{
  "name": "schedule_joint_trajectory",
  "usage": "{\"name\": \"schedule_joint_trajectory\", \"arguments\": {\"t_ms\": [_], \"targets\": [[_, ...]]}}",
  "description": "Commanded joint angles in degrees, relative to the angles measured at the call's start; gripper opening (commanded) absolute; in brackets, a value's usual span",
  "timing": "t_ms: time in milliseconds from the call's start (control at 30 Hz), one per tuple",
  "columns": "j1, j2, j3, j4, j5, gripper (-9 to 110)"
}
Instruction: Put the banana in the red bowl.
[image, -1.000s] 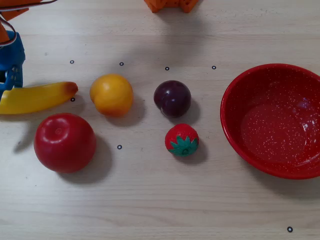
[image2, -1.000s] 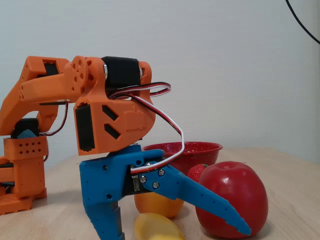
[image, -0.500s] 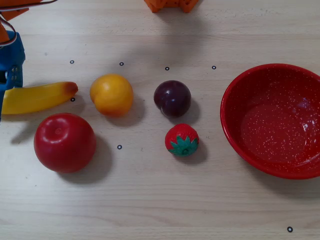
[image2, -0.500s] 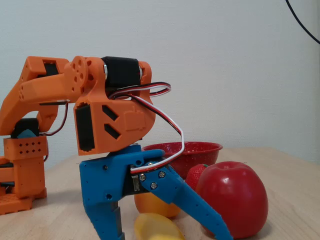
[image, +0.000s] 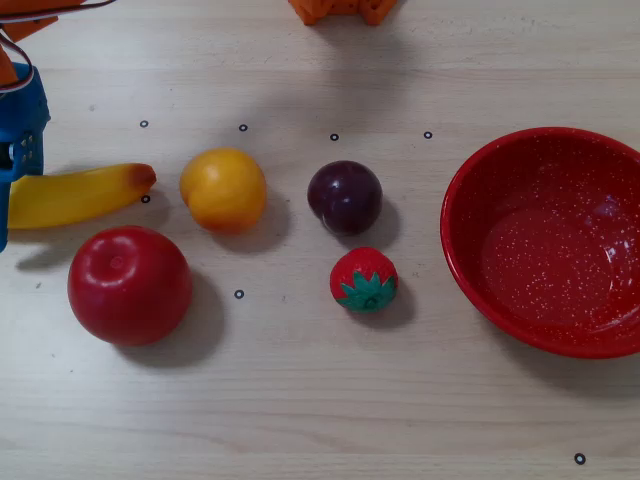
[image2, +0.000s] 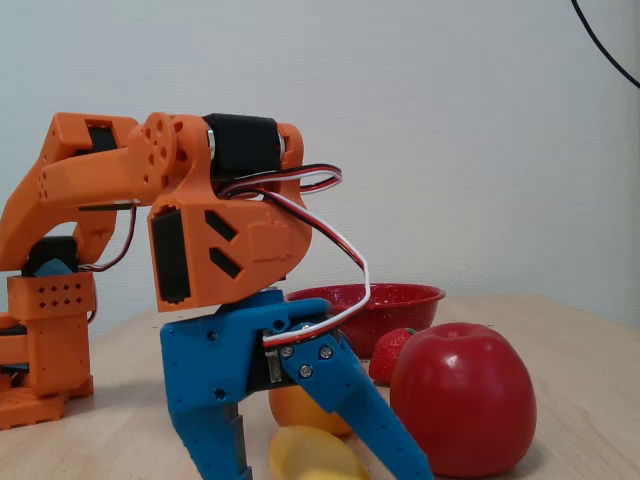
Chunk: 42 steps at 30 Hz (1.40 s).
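Observation:
The yellow banana (image: 80, 193) lies at the left of the table in the overhead view, with its reddish-brown tip pointing right toward the round orange fruit. My blue gripper (image: 8, 195) stands over its left end, a finger on each side. In the fixed view the gripper (image2: 320, 475) is open, straddling the banana (image2: 310, 458). The slanted finger is close beside the banana and its tip runs off the bottom edge. The red bowl (image: 450, 215) sits empty at the far right, and only its rim (image2: 400, 298) shows behind the arm.
A big red apple (image: 130, 285) lies just in front of the banana. An orange fruit (image: 223, 190), a dark plum (image: 345, 197) and a strawberry (image: 365, 279) lie between the banana and the bowl. The arm's orange base (image2: 45, 340) stands at the far table edge.
The slanted finger has swung in toward the banana, narrowing the opening. The arm itself and the fruits have stayed in place.

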Motion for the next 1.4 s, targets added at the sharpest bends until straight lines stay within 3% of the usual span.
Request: {"name": "schedule_joint_trajectory", "arguments": {"t_ms": [0, 467, 733, 1067, 1367], "targets": [[-0.44, 2.81, -0.35, -1.49, 0.26, 33], [-0.44, 2.81, -0.09, -1.49, 1.93, 20], [-0.18, 2.9, -0.18, -0.26, 3.78, 0], [0.79, 5.8, -8.26, 8.26, -0.18, 0], [3.6, 18.98, -12.13, 19.86, -5.45, 0]]}}
